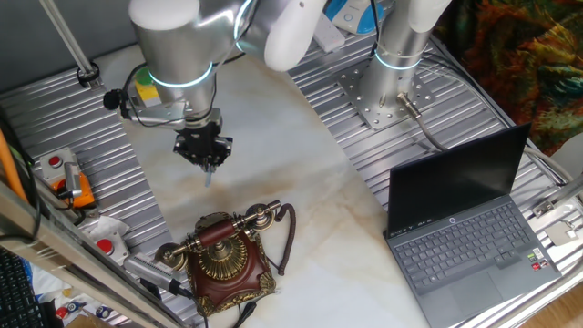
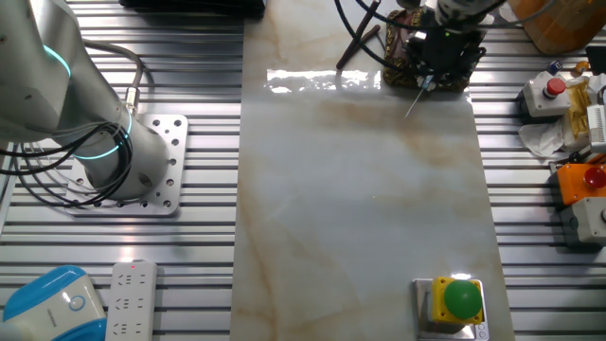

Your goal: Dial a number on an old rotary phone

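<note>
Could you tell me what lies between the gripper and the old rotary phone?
Nothing: in one fixed view, only bare marbled tabletop shows between the gripper, which hangs above it, and the old rotary phone.

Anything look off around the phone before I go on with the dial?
Nothing stands out. The old rotary phone sits upright with its handset across the cradle. The gripper hangs above the marble slab, clear of the phone, a thin stylus pointing down from it.

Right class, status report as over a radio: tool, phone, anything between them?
Tool shut on a thin stylus, hovering above the marble top. Rotary phone untouched, handset on cradle. Nothing between them.
</note>
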